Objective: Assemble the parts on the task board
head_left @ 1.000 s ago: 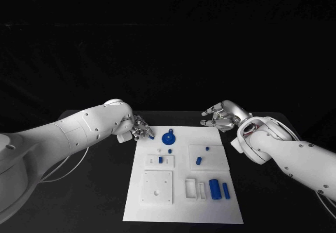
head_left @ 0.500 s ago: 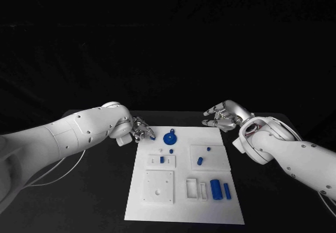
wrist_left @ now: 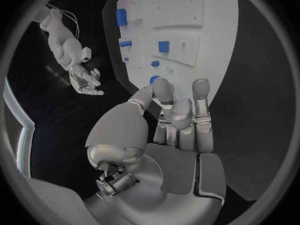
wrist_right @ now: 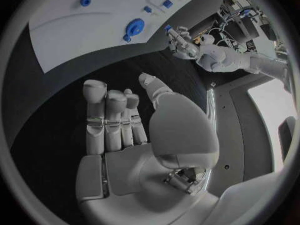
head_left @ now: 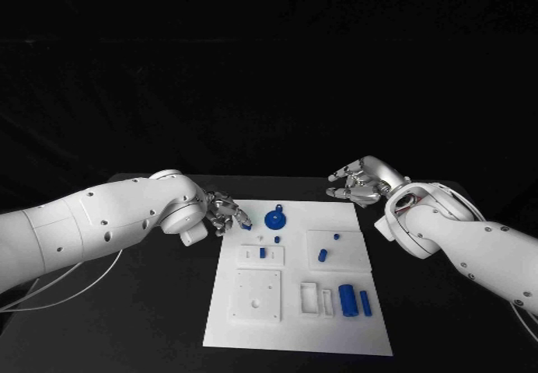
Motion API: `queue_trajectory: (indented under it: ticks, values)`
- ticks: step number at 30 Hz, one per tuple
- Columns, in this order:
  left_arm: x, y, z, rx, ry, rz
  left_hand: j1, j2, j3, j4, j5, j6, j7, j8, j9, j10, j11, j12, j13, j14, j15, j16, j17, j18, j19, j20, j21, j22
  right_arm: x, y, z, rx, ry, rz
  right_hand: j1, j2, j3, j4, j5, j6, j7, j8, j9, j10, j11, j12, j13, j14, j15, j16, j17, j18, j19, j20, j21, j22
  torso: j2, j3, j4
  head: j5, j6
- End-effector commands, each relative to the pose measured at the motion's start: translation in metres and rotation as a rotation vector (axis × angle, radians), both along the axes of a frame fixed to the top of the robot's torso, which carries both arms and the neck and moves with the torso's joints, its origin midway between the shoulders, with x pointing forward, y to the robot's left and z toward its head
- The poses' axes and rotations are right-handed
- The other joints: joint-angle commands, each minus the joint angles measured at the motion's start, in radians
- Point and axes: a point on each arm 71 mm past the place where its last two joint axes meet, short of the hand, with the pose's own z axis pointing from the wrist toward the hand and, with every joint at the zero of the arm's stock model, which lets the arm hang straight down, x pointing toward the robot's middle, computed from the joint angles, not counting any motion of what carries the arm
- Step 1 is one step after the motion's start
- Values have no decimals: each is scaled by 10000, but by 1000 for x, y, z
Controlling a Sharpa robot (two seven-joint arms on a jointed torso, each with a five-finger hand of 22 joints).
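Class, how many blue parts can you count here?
8: a disc at the task board's far edge, four small pegs mid-board, two cylinders nearest the robot, one small piece pinched by the left hand. Others may be hidden.

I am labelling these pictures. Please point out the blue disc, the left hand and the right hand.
blue disc (head_left: 274, 221), head view, its round face.
left hand (head_left: 225, 214), head view, its fingers.
right hand (head_left: 357, 183), head view, its knuckles.
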Motion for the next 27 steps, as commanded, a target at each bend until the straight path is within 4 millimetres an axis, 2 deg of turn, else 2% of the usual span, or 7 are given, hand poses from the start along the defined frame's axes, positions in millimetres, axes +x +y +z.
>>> queue_trajectory:
  ticks: [1,10,11,20,22,23,27]
  values:
    - [-5,-1,2,-147,-413,432,-20,-132,152,-24,191,1441,-1053,9,327,202,-340,51,39,46,-52,83,104,42,48,-27,74,189,0,0,0,-34,-1,57,-80,-21,63,3,42,-45,-14,-57,-15,-37,2,-7,-8,-46,9,-29,-8,168,36,8,-14,731,-60,0,35,-17,-63]
    - [-20,0,-5,251,-1016,631,-132,-328,319,36,673,1741,-1212,85,1505,199,-463,191,66,144,-140,249,347,62,73,-49,237,189,0,-1,-2,-26,38,27,-92,-32,90,-11,134,-48,-12,-57,-15,-46,2,-21,-17,-51,8,-38,-14,167,34,7,-12,732,-53,20,43,18,-122]
    - [-22,0,-7,311,-1055,643,-176,-348,394,49,680,1715,-1200,12,1885,199,-470,206,39,131,-135,238,340,73,58,-34,292,189,0,-1,-2,-26,39,24,-92,-32,90,-11,134,-48,-12,-57,-15,-46,2,-21,-17,-51,8,-38,-14,167,34,7,-12,732,-52,19,48,15,-129]
    - [-29,-5,-16,740,-1473,633,-175,-344,427,69,698,1791,-1241,-29,2193,199,-445,223,14,133,-128,220,311,107,29,-13,303,177,0,-1,-2,-22,40,23,-108,-33,106,-16,185,-47,-10,-57,-15,-48,0,-23,-18,-50,8,-37,-13,166,35,6,-7,733,-29,10,37,44,-153]
    - [-30,-7,-19,801,-1477,605,-182,-342,423,75,679,1831,-1246,-26,2212,202,-411,254,19,136,-88,237,330,119,7,48,299,179,0,-1,-2,-21,39,25,-110,-37,113,-20,202,-47,-11,-58,-15,-43,0,-16,-14,-46,7,-30,-8,166,37,5,-3,734,-27,15,37,42,-176]
    - [-30,-8,-20,823,-1468,587,-172,-341,406,68,675,1852,-1236,-36,2263,197,-359,339,19,139,-30,247,328,216,-4,153,304,181,0,-1,-2,-21,38,27,-110,-37,113,-20,202,-47,-11,-58,-15,-43,0,-16,-14,-46,7,-30,-8,166,37,5,-3,734,-27,13,33,41,-178]
    - [-32,-11,-26,870,-1400,516,-181,-333,405,73,676,1859,-1241,-33,2273,202,-364,315,-9,133,-47,240,321,246,-6,177,309,180,0,-1,-2,-22,39,29,-112,-35,122,-23,228,-44,-12,-56,-15,-39,-1,-10,-8,-46,6,-30,-9,166,35,5,-5,733,-21,12,28,30,-206]
